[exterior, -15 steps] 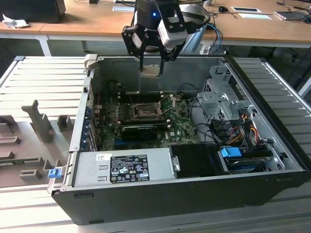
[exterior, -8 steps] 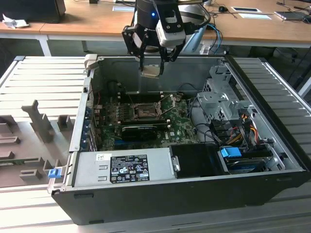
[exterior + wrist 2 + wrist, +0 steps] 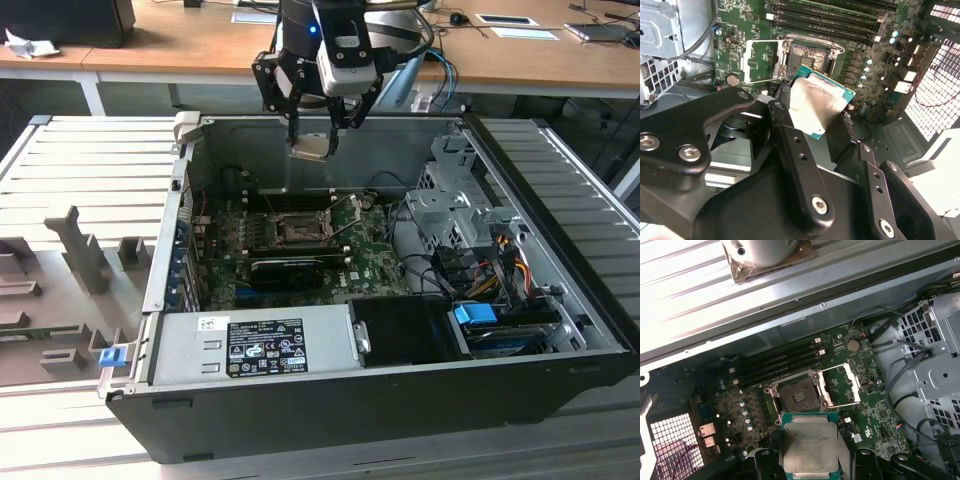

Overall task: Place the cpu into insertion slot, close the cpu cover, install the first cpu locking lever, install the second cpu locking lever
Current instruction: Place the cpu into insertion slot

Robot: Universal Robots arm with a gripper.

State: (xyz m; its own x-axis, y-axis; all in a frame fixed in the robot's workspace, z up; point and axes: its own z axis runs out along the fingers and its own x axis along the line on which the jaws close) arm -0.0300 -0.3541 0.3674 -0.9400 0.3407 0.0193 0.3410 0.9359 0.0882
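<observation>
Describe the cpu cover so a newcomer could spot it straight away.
Inside the open computer case, find the green motherboard. Beside its bare cpu socket, the cpu cover is flipped open: the one thin grey metal frame with a large square window.

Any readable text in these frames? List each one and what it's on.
Nothing reads cleanly.
Black label on the power supply: white print, too small to read.
White sticker on the same power supply: blurred.
Lid of the cpu, first wrist view: faint engraved lines, unreadable.
Motherboard: white printed marks, too small to read.
</observation>
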